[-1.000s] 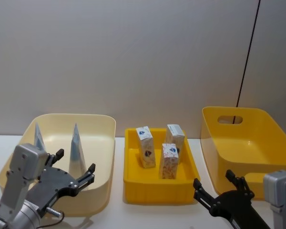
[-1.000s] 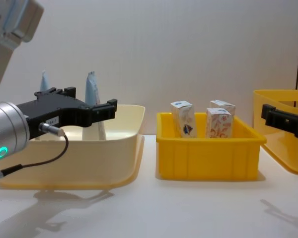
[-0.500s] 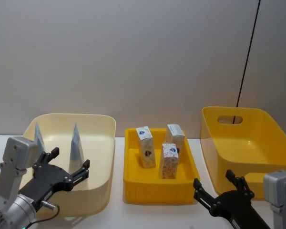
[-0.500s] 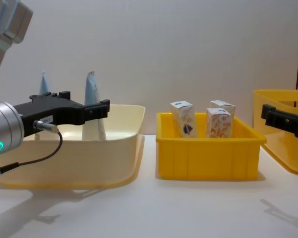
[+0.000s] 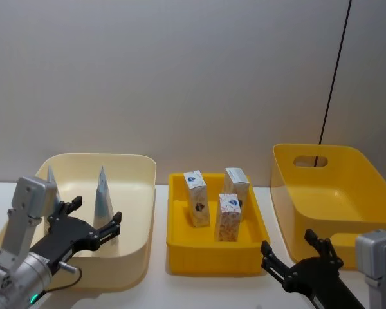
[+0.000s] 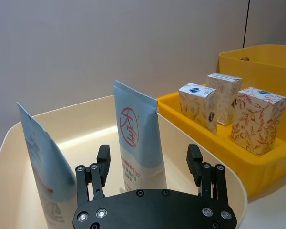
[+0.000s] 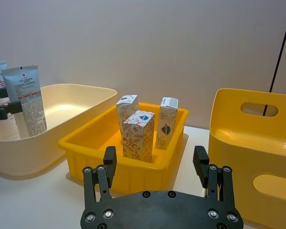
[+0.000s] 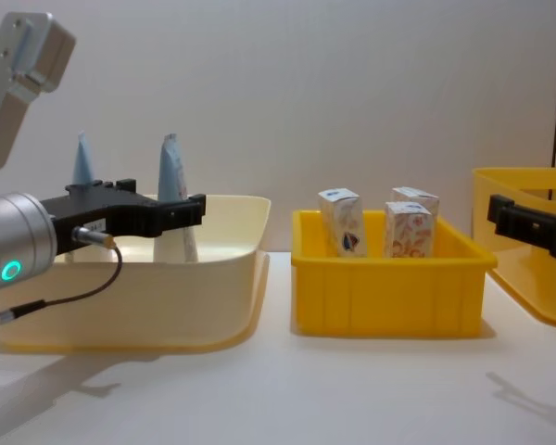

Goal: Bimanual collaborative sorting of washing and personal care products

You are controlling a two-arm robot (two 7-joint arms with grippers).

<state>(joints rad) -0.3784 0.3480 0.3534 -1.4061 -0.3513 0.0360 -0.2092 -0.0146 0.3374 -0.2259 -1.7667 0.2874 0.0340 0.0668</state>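
The left gripper (image 5: 96,214) has shifted slightly over the last second while everything else stayed put. It now hovers with its fingers spread wide over the rounded cream plastic bin (image 5: 96,156), left of the small rectangular yellow plastic tray (image 5: 212,261). Two tall pale blue squeeze tubes (image 5: 103,196) (image 5: 52,183) stand upright in that bin, the one nearer the tray lined up with the gap between the fingers, untouched. Three small white printed cartons (image 5: 197,198) (image 5: 235,187) (image 5: 228,217) stand inside the tray, one large yellow plastic bin (image 5: 347,193) sits to its right, and the right gripper (image 5: 287,241) hangs spread and empty before the tray's right corner.
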